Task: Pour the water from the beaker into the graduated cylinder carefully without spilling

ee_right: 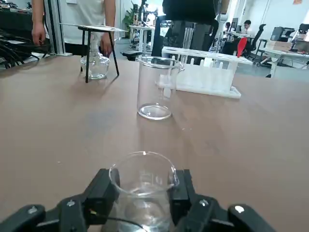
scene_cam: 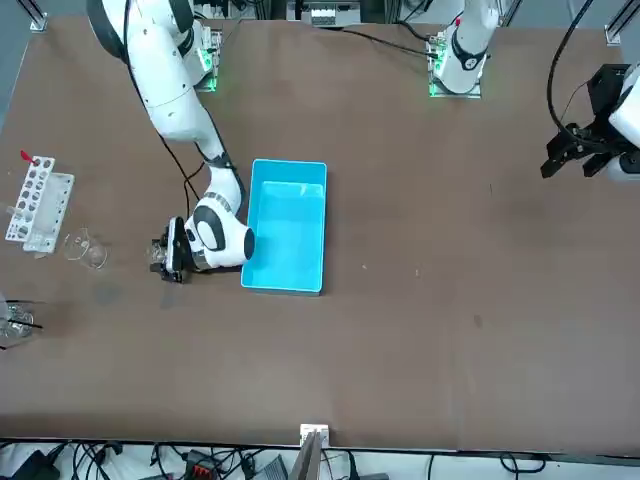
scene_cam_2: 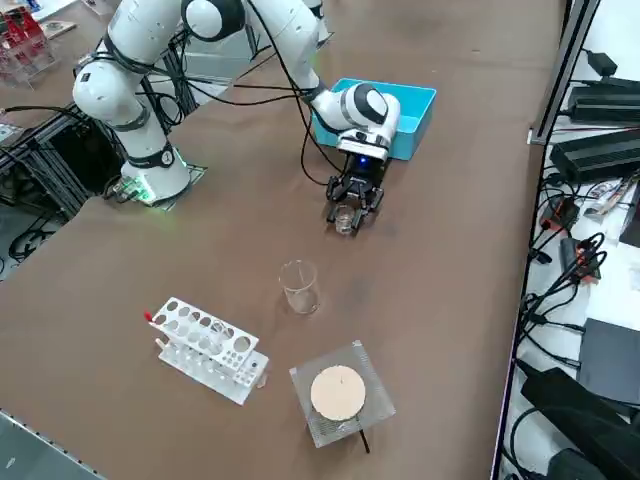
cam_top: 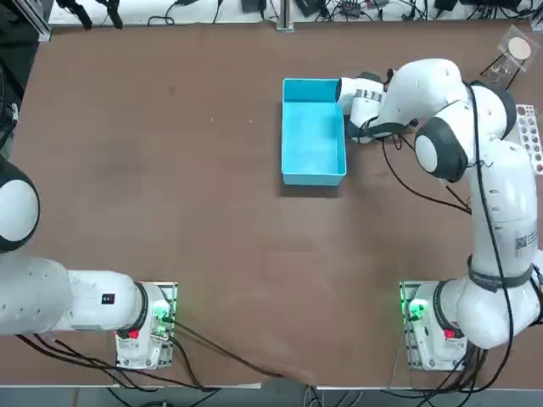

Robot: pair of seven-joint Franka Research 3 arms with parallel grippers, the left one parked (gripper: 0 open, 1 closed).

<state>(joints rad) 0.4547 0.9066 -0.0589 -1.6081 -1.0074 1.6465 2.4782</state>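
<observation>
The beaker (ee_right: 143,170), a tiny clear glass cup, stands upright on the brown table beside the blue bin. My right gripper (ee_right: 143,187) is low at the table with one black finger against each side of the cup, shut on it. From the right side, the gripper (scene_cam_2: 349,207) reaches nearly level around the beaker (scene_cam_2: 345,220). The front view shows the gripper (scene_cam: 163,258) left of the bin. The graduated cylinder (ee_right: 155,87), a taller clear vessel, stands upright and apart, a short way beyond the beaker (scene_cam_2: 300,287) (scene_cam: 86,250).
The blue bin (cam_top: 312,130) lies right behind the wrist. A white test tube rack (scene_cam_2: 210,350) and a tripod with a white disc (scene_cam_2: 338,392) over a clear flask (ee_right: 98,65) stand past the cylinder. A person (ee_right: 91,14) stands beyond the table.
</observation>
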